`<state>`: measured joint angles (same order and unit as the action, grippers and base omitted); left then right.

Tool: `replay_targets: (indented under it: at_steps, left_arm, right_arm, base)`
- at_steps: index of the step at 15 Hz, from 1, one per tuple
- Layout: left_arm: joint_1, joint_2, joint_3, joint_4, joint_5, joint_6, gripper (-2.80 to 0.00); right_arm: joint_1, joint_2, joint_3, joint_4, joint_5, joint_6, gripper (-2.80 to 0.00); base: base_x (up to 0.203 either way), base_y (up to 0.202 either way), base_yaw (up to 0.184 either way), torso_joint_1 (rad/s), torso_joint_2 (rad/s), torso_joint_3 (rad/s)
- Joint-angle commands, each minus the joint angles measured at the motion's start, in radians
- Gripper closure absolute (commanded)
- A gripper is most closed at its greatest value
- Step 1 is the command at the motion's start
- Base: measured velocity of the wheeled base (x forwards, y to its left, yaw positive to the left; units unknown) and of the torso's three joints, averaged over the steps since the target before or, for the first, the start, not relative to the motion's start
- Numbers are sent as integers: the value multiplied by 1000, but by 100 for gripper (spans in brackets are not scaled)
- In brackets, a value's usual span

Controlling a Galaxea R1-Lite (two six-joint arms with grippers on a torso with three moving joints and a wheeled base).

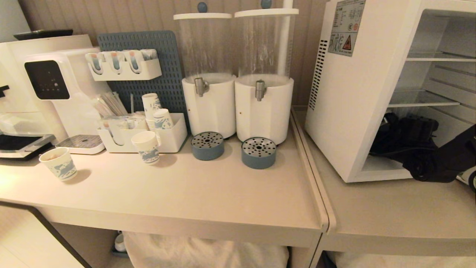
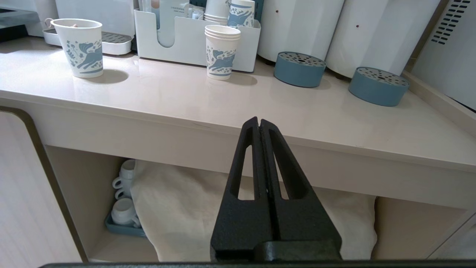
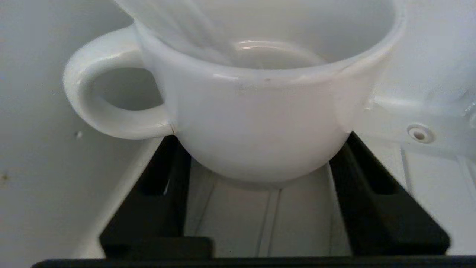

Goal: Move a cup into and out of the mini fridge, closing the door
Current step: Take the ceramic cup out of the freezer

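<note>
The cup (image 3: 260, 123) stands upright on the white floor of the fridge (image 1: 353, 111), mouth up, its loop handle sticking out sideways toward the smooth inner side wall. It is squat and rounded, glossy white ceramic, and empty. In the right wrist view it sits between the two black fingers (image 3: 156, 193) of the right gripper (image 3: 260, 163), one finger at each side of its lower belly. The fingers stand spread about the cup's width; whether they press on it or only flank it I cannot tell. The fridge floor under it is ribbed white plastic.

In the head view the fridge is a white box on the right worktop (image 1: 390, 208), its front open, with vent slits and a red-triangle sticker on its side and shelves inside. The black right arm (image 1: 427, 152) reaches into the bottom compartment and hides the cup there.

The left gripper (image 2: 259, 124) points level toward the front edge of the left worktop (image 2: 186, 100), its matte black slotted fingers pressed flat together. On that worktop stand paper cups (image 2: 221, 52) with blue prints, a white organiser (image 2: 186, 41), two blue round drip trays (image 2: 299, 69) and two white cylindrical dispensers (image 1: 234, 74) with clear tanks. White mugs (image 2: 124, 197) sit on a tray underneath.
</note>
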<state>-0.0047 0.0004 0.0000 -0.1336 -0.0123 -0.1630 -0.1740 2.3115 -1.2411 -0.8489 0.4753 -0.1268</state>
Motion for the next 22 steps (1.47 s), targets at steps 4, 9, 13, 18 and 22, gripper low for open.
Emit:
replay_targets:
  at_steps: [4, 9, 13, 18, 22]
  left_arm:
    - [0, -5, 40, -1, 0, -1, 0]
    - [0, -5, 40, -1, 0, -1, 0]
    - [0, -5, 40, -1, 0, -1, 0]
    - [0, -5, 40, -1, 0, 0, 0]
    - [0, -5, 40, -1, 0, 0, 0]
  right_arm:
    - [-15, -24, 35, 10, 12, -1, 0]
    - [-56, -85, 120, 1, 66, -2, 0]
    - [-86, -122, 175, -6, 69, -8, 0]
    - [-93, -164, 263, -63, 88, -8, 0]
    - [-103, -194, 294, -67, 99, -8, 0]
  base:
    - [0, 0, 0, 0, 0, 0]
    - [0, 0, 0, 0, 0, 0]
    - [0, 0, 0, 0, 0, 0]
    - [0, 0, 0, 0, 0, 0]
    - [0, 0, 0, 0, 0, 0]
